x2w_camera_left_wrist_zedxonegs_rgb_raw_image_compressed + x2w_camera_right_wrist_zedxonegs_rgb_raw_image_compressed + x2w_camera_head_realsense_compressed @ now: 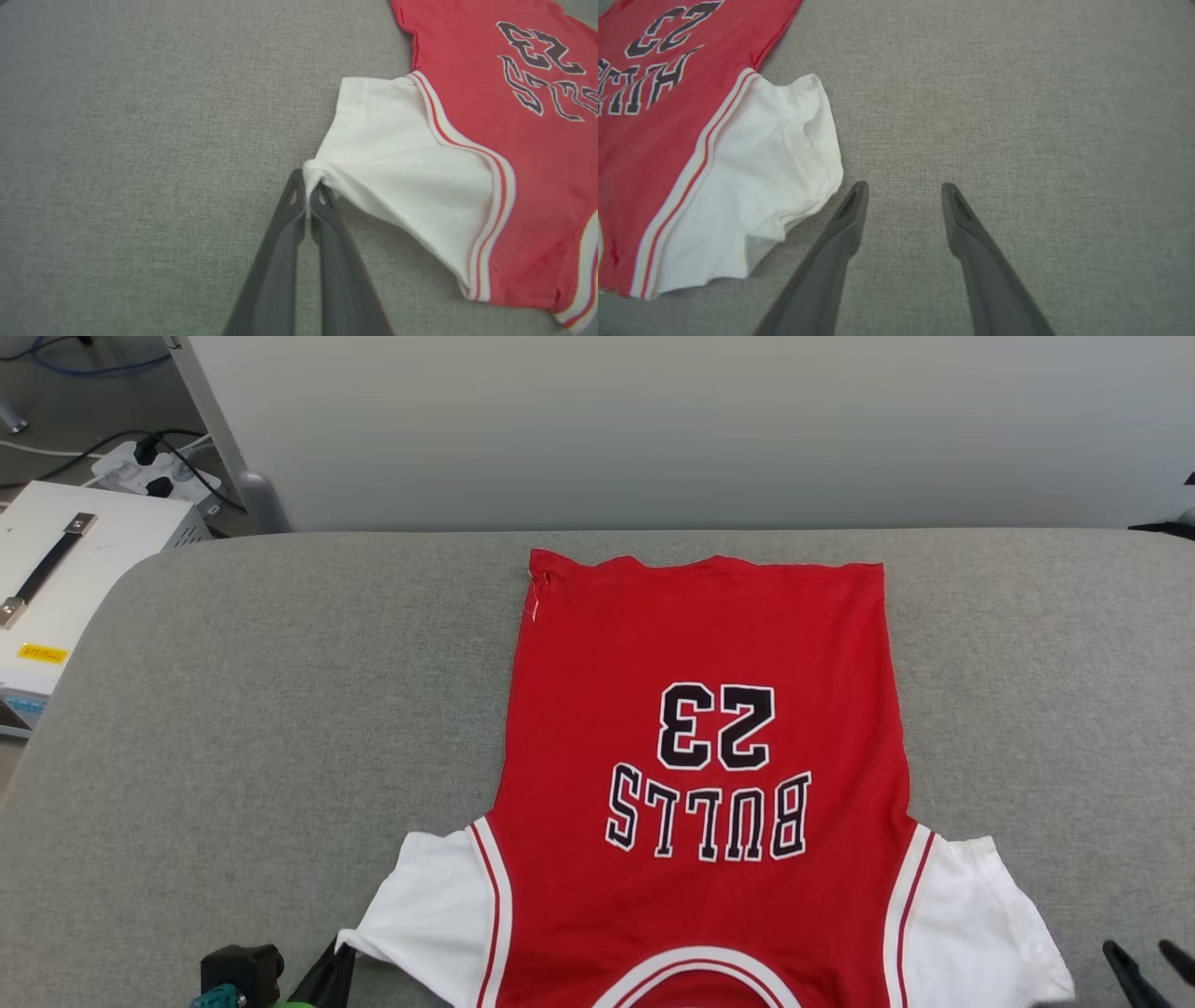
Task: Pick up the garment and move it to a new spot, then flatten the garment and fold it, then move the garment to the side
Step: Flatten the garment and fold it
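Note:
The garment (700,644) lies spread on the grey table, red body running away from me, "BULLS 23" lettering face up and upside down, collar at the near edge. My left gripper (309,187) is shut on the tip of the white left sleeve (397,154), which is pulled into a point. In the head view the left gripper (341,954) sits at the bottom left by that sleeve. My right gripper (903,193) is open over bare cloth, just right of the other white sleeve (775,158), touching nothing. It also shows as the right gripper (1144,959) at the bottom right.
The grey padded table (233,709) spreads wide on both sides of the shirt. Beyond its far left corner stand a white box with a handle (65,569) and a power strip with cables (154,471). A pale wall (700,429) runs behind the table.

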`<state>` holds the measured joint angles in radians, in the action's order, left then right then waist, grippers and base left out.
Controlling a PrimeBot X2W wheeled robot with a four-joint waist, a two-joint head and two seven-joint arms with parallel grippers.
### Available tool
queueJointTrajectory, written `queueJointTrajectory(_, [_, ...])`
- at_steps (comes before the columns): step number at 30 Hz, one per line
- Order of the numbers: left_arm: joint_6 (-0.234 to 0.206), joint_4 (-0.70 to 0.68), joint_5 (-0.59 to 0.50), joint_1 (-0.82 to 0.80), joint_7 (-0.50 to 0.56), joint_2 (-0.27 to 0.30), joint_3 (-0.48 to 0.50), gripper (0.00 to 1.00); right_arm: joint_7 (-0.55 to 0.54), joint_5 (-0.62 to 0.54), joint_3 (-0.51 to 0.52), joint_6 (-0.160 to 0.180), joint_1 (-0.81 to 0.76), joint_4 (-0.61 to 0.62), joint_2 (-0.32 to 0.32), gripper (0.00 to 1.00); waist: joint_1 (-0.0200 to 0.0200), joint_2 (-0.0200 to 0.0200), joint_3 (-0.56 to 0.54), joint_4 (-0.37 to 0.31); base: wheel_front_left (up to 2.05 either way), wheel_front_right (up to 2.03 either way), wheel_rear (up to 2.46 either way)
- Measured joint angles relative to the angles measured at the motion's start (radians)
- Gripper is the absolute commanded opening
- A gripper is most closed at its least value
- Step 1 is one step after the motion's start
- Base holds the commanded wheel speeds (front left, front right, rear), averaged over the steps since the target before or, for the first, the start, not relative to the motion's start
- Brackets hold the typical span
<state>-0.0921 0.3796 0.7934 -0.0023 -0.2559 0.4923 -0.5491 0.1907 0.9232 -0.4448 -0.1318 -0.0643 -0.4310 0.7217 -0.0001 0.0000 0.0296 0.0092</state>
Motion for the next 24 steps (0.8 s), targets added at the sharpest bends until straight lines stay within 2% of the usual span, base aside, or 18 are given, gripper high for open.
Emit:
queueJointTrajectory(7, [-0.012,-0.060,-0.058,-0.002,0.000,-0.023,0.026,0.00,-0.062,-0.134,0.205,0.000,0.020,0.126,0.047,1.00,0.0000,0.0000,0.010,0.017,0.00,0.00,0.00])
queueJointTrajectory(13, [-0.033,-0.132,-0.101,-0.018,0.000,-0.028,0.033,0.00,-0.179,-0.235,0.383,0.000,0.176,0.287,0.075,1.00,0.0000,0.0000,0.045,0.047,0.00,0.00,0.00])
queueJointTrajectory(18, [-0.043,-0.193,-0.146,-0.071,0.000,-0.047,0.031,0.00,-0.363,-0.265,0.431,0.000,0.360,0.371,0.082,1.00,0.0000,0.0000,0.103,0.079,0.00,0.00,0.00])
queueJointTrajectory(21, [-0.043,-0.219,-0.165,-0.107,0.000,-0.068,0.030,0.00,-0.541,-0.257,0.411,0.000,0.469,0.367,0.086,1.00,0.0000,0.0000,0.145,0.098,0.00,0.00,0.00])
queueJointTrajectory(24, [-0.035,-0.227,-0.197,-0.151,0.000,-0.091,0.023,0.00,-0.766,-0.242,0.365,0.000,0.612,0.327,0.082,1.00,0.0001,0.0000,0.199,0.122,0.00,0.00,0.00])
